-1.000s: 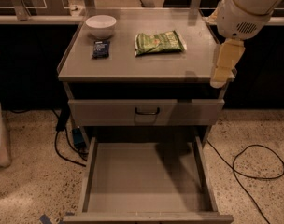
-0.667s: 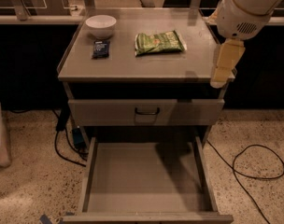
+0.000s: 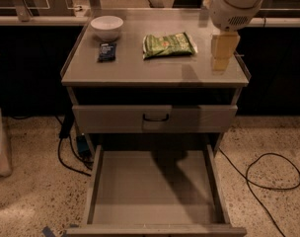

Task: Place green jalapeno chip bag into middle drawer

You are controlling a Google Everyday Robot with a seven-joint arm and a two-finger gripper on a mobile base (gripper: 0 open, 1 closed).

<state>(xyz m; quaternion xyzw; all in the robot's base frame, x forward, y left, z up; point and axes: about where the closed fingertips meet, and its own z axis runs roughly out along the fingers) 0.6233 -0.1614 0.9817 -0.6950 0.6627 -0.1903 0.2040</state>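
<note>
The green jalapeno chip bag (image 3: 168, 44) lies flat on the cabinet top (image 3: 140, 70), right of centre toward the back. My gripper (image 3: 220, 65) hangs from the white arm over the right side of the top, to the right of the bag and apart from it, holding nothing. The middle drawer (image 3: 152, 186) is pulled out wide below, its grey floor bare.
A white bowl (image 3: 106, 26) and a small dark blue packet (image 3: 106, 51) sit on the left of the top. The upper drawer front with a black handle (image 3: 155, 117) is closed. Cables (image 3: 268, 172) lie on the floor on both sides.
My gripper has moved left and back, from past the cabinet's right front edge to over the top, closer to the bag. Nothing else has moved.
</note>
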